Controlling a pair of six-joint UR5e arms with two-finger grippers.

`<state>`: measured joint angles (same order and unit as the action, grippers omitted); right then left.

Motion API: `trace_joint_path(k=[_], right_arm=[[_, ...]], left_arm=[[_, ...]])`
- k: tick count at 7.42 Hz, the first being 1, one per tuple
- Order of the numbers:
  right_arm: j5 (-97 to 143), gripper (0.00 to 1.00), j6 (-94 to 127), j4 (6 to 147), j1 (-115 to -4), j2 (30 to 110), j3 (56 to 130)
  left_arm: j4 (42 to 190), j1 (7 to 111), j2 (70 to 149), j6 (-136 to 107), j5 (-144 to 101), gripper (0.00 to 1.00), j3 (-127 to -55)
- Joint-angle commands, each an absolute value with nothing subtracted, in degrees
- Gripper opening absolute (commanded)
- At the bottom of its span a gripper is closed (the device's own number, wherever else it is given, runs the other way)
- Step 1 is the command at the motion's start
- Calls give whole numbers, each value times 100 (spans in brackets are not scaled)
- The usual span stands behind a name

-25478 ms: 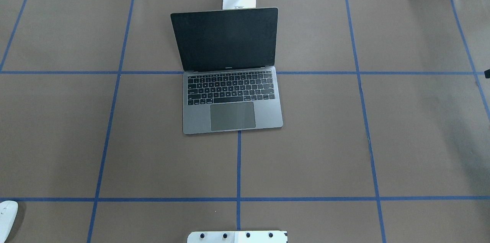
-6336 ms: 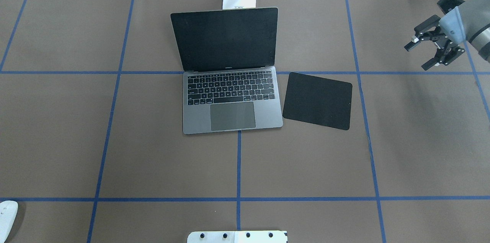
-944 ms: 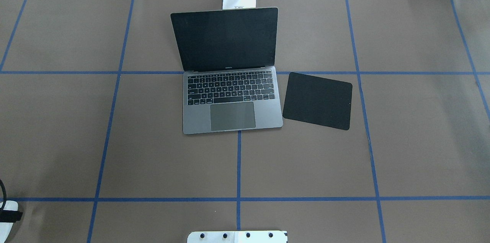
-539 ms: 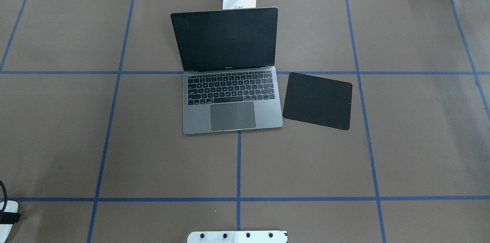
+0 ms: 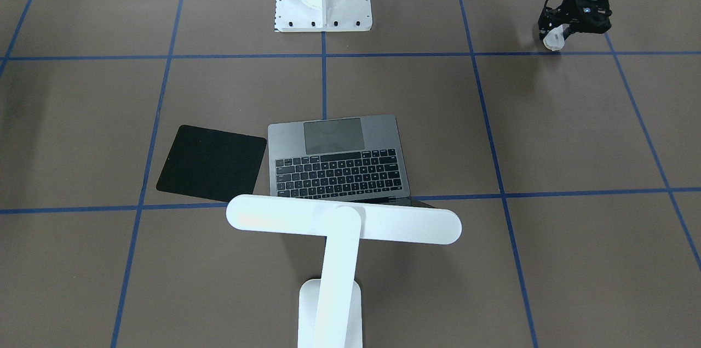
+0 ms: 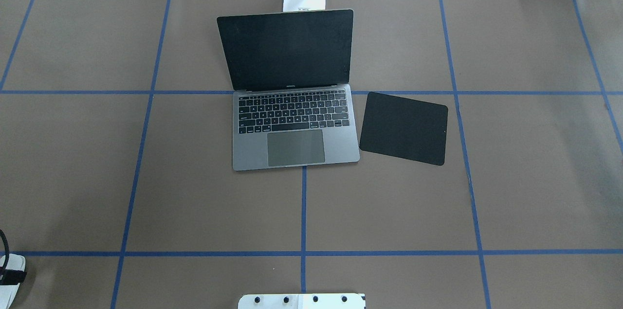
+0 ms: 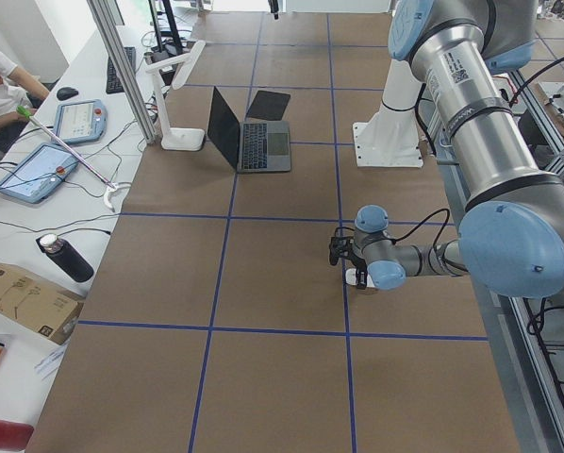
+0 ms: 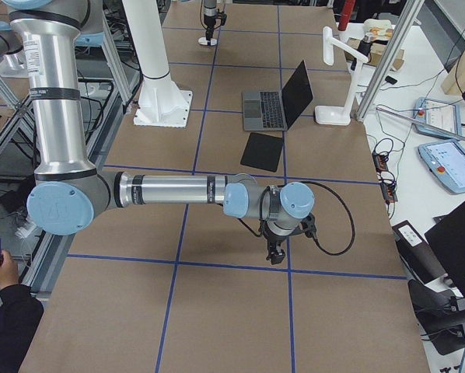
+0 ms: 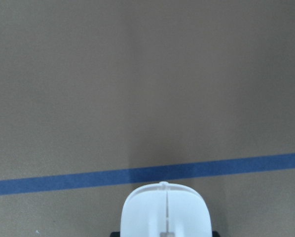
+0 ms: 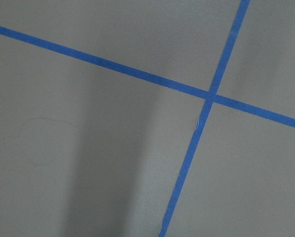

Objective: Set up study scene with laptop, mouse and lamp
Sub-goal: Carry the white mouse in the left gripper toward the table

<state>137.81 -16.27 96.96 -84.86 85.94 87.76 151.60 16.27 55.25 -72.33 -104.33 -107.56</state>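
At the table's near left corner, the left gripper (image 5: 556,35) pinches the mouse (image 9: 165,210) by its sides, with the mouse's long axis pointing forward toward a blue tape line. The right gripper (image 8: 275,252) hangs over the table, spread wide open. Well off to the right and farther out lie the laptop (image 6: 294,129), with a black pad (image 6: 404,128) just beside it, and the lamp (image 5: 342,222) behind.

Bright, even light — soft shadows

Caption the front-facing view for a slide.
Left gripper at the mouse, well apart from the open laptop, black pad and lamp.
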Motion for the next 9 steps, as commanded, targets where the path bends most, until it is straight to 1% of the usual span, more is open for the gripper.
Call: trace_joint_path(k=[1,2,3,5,6,8,9], right_arm=[[13781,100,-1600,9694,-8481,8578,8772],[13781,100,-1600,9703,-8481,8578,8771],[13781,100,-1600,9703,-8481,8578,8771],[13781,100,-1600,9703,-8481,8578,8763],[13790,100,-1582,9703,-8473,8578,8763],[13799,100,-1565,9703,-8464,8569,8754],[13808,100,-1564,9712,-8464,8561,8737]], left_arm=[[15214,1661,5537,-7233,-10450,0,-10880],[15162,1696,5546,-7233,-10468,0,-11081],[15135,1705,5633,-7233,-10476,0,-11135],[14750,1731,6062,-7233,-10477,0,-11153],[14487,1731,6204,-7225,-10485,0,-11319],[13392,1731,6397,-7225,-10485,0,-12186],[12986,1775,6781,-7225,-10459,0,-12269]])
